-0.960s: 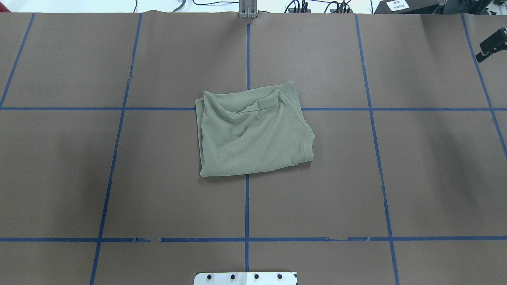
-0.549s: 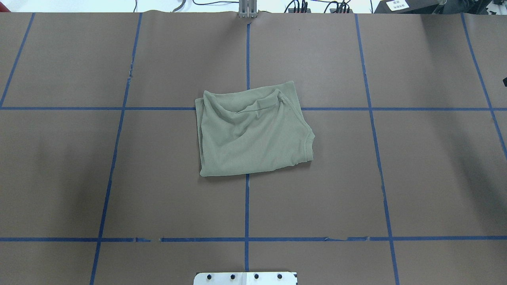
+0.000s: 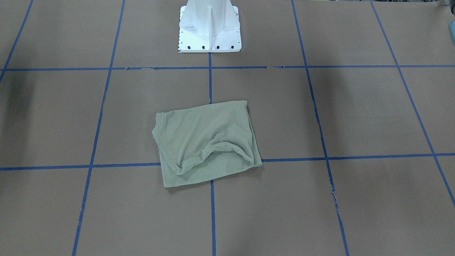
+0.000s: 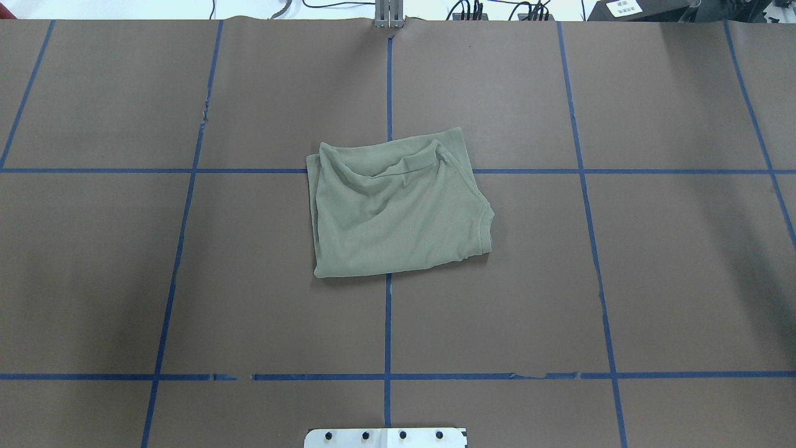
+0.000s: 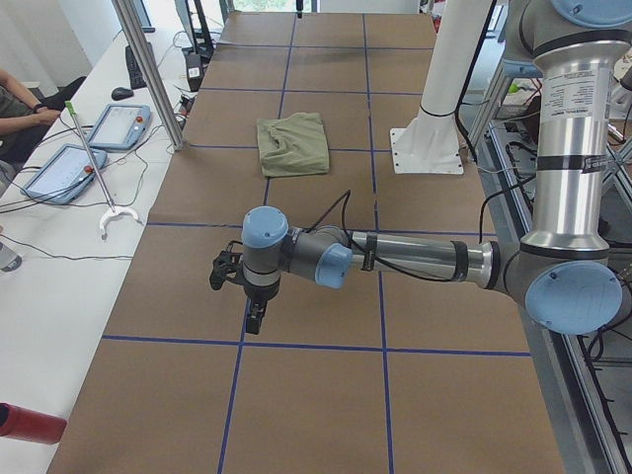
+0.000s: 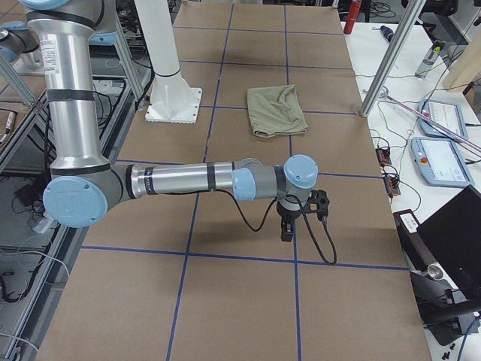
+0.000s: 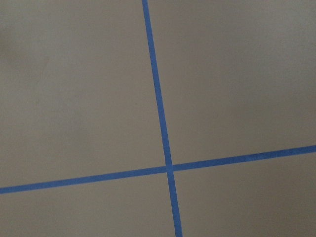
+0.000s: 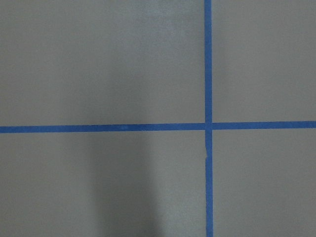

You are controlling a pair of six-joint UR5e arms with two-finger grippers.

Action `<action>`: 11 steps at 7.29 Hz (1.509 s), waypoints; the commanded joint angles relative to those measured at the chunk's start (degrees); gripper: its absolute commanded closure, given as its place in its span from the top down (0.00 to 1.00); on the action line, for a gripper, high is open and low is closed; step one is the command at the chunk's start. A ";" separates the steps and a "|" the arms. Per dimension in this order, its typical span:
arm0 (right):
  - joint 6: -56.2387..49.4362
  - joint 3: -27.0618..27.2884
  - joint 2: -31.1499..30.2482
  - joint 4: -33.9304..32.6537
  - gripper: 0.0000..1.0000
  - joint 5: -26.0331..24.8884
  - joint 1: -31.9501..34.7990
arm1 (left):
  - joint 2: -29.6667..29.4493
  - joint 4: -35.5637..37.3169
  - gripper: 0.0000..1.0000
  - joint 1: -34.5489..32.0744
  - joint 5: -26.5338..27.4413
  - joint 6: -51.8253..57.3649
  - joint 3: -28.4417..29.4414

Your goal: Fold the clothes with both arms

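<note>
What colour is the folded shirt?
Plain pale sage green; the shirt shows best in the overhead exterior view.

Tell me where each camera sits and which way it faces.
Front-facing: across the table, facing the robot, steeply down on the shirt; only the white pedestal shows.
Overhead: behind the robot, looking forward and down; only the pedestal's edge shows.
Exterior left: table's left end; left arm near.
Exterior right: table's right end; right arm near.
Left wrist: down on a blue tape cross; no body.
Right wrist: down on a second tape cross; no body.
Shared: both side views show shirt and pedestal.
</note>
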 commanded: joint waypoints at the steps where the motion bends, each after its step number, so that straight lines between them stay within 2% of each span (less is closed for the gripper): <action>1: -0.09 -0.20 -0.57 0.07 1.00 -0.17 1.22 | -0.23 10.53 1.00 -1.59 -0.15 13.43 -1.03; 2: -0.09 -0.12 -0.57 -0.02 1.00 0.26 1.31 | -0.14 11.43 1.00 -3.26 -1.89 18.99 0.63; 3: -0.09 -0.20 -0.92 -0.28 1.00 0.44 1.48 | -0.14 11.35 1.00 -3.36 -5.91 19.39 2.47; 4: -0.79 -0.29 -2.05 -0.11 1.00 2.36 2.87 | -0.23 10.91 1.00 -3.28 -7.26 19.40 3.71; 5: -0.79 0.75 -4.33 0.15 1.00 4.29 4.11 | -0.23 10.82 1.00 -3.28 -7.27 19.40 3.89; 7: -0.27 3.39 -6.88 0.07 1.00 4.05 5.09 | -0.32 10.91 1.00 -3.28 -7.19 18.96 3.81; 10: 0.09 4.36 -7.51 0.07 1.00 3.61 5.26 | -0.40 11.00 1.00 -3.36 -7.10 18.26 3.37; 11: 0.09 4.28 -7.51 0.07 1.00 3.61 5.35 | -0.40 11.00 1.00 -3.36 -7.18 12.34 3.28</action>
